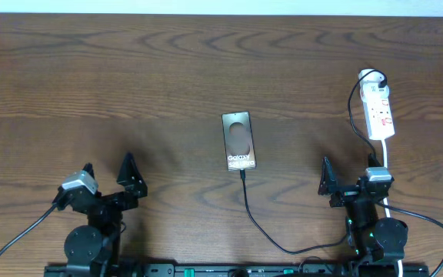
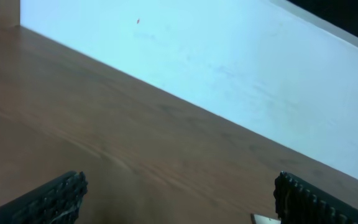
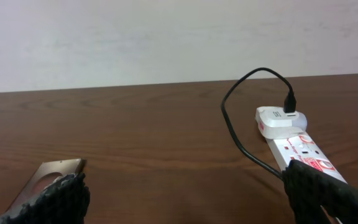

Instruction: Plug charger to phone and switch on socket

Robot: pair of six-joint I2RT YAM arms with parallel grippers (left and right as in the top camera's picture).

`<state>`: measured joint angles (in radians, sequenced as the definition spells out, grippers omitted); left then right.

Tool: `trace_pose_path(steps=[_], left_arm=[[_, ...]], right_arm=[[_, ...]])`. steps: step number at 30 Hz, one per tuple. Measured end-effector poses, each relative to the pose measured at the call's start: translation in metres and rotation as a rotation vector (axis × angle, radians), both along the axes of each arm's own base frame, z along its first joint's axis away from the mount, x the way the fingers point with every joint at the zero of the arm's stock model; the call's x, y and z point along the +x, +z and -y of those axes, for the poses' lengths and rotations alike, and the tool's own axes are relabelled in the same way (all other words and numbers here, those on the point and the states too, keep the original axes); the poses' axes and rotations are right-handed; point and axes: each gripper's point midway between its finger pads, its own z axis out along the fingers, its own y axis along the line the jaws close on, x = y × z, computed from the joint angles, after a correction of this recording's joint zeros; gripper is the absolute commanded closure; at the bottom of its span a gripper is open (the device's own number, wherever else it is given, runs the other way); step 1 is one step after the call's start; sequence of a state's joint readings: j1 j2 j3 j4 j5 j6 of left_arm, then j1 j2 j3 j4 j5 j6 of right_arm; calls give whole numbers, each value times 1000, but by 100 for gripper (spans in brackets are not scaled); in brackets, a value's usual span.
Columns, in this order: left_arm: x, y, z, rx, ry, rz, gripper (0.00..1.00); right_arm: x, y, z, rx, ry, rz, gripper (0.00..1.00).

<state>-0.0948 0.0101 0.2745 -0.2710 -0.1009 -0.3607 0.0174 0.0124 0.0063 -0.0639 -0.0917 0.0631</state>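
My left pincer [image 1: 108, 172], well left of the slim silvery-beige Galaxy phone [image 1: 238, 141]: jaws spread wide, holding nothing, only the brown wooden table [image 1: 168, 69] under it. Phone lies flat, face up. Thin black charger cable [image 1: 246, 196] leaves the phone's near edge toward me, then curves right. Its tip touches the phone's edge; can't tell if fully seated. My right pincer [image 1: 350, 175], well right of the phone: also wide open, empty. White elongated power strip [image 1: 380, 108] with red switch marks sits right of the phone, just beyond the right pincer, with a white adapter [image 3: 278, 119] in its far end.

Likely left to do: the switch. Risks:
- A finger press may shove the light strip instead of clicking the rocker.
- The cable passes close by my right arm, and a snag would tug the tip out of the phone.
- Such wide jaws could hit the wrong switch.
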Motion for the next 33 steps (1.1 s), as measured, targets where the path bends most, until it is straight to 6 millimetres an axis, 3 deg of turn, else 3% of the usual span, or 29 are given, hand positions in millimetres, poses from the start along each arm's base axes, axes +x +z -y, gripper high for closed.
trace_pose_path(steps=[8, 17, 26, 33], left_arm=[[8, 3, 0, 133, -9, 57, 2], [19, -36, -4, 204, 4, 15, 2], [25, -52, -4, 255, 2, 23, 2], [25, -48, -2, 336, -12, 36, 2]], right_arm=[[0, 0, 0, 0, 0, 0, 1], [0, 0, 0, 0, 0, 0, 1], [0, 0, 0, 0, 0, 0, 1], [0, 0, 0, 0, 0, 0, 1]])
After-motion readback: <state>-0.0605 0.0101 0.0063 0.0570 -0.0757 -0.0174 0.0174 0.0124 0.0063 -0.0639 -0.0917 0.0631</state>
